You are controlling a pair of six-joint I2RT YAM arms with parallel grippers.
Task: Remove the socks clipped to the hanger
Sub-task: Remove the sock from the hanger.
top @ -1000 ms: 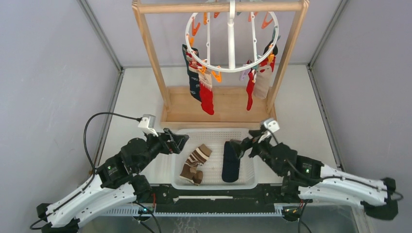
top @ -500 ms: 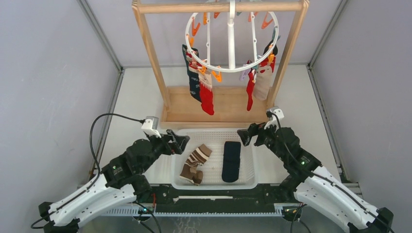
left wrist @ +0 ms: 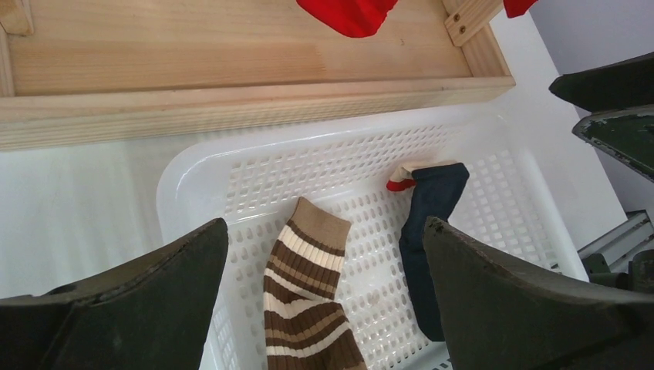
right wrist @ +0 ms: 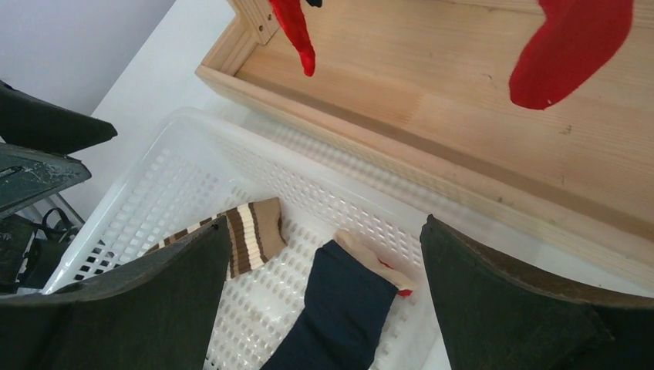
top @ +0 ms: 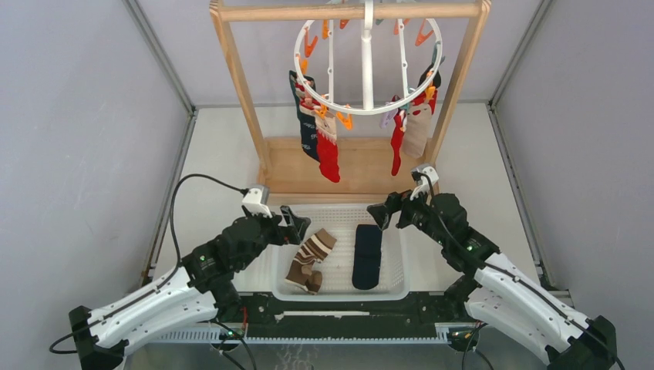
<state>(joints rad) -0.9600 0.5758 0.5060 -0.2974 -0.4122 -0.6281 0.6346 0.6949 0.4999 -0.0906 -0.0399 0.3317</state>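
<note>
Both jaws stand wide apart, empty: left gripper point(top: 299, 223) at the white basket's point(top: 337, 208) 10 o'clock, right gripper point(top: 379, 216) at 2 o'clock. A brown-striped sock point(top: 312, 254) and a navy sock point(top: 367, 254) lie inside. The other socks point(top: 328, 158) hang clipped to the hanger point(top: 368, 77) at 12 o'clock.

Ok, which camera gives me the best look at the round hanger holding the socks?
Top external: the hanger shows most of its white ring, with socks clipped at its left and right front. Both wrist views miss it; they catch only red sock toes hanging over the wooden base.
</note>
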